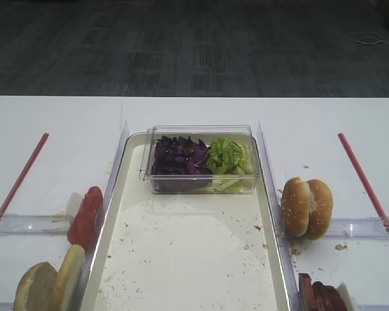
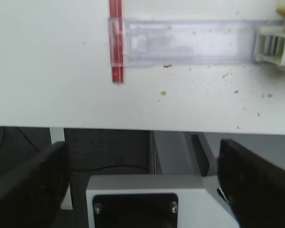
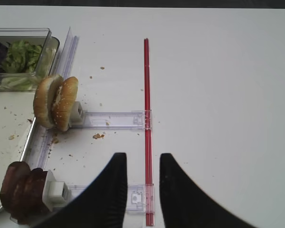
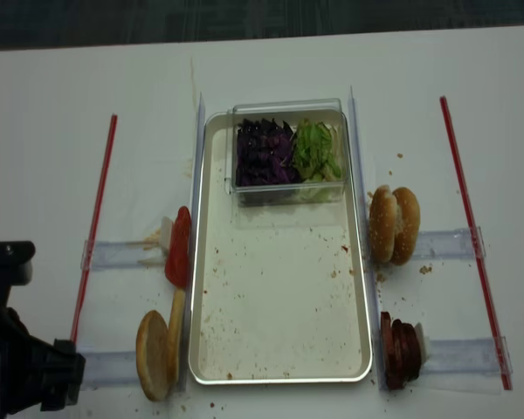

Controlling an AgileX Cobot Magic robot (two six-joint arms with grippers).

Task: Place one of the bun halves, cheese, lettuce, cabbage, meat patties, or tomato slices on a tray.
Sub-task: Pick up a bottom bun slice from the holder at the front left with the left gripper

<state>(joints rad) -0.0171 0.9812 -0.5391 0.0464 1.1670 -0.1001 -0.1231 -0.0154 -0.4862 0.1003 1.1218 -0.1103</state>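
- The bun halves point(image 4: 162, 349) are seen standing on edge just outside the lower left corner of the tray point(image 4: 279, 349); the thin half with the pale cut face leans against the rim, with the thicker domed half just beside it.
- The tray is placed lengthwise at the middle of the white table point(image 4: 52, 113), and crumbs are scattered over its floor.
- A clear plastic box point(image 4: 288, 150) is set at the far end of the tray, holding the cabbage point(image 4: 264, 155) on the left and the lettuce point(image 4: 317, 150) on the right.
- The tomato slices point(image 4: 178, 246) are stacked on edge along the left rim, ahead of the bun halves.
- A sesame-speckled bun pair point(image 4: 394, 224) is found on edge just right of the tray, and the meat patties point(image 4: 399, 349) nearer the front on the same side.
- Red strips point(image 4: 94, 227) are laid well out on both sides.
- The left gripper point(image 2: 142, 180) is held off the near table edge with its jaws wide apart and nothing between them.
- The right gripper point(image 3: 143, 164) is poised short of the right red strip, jaws parted and nothing grasped.
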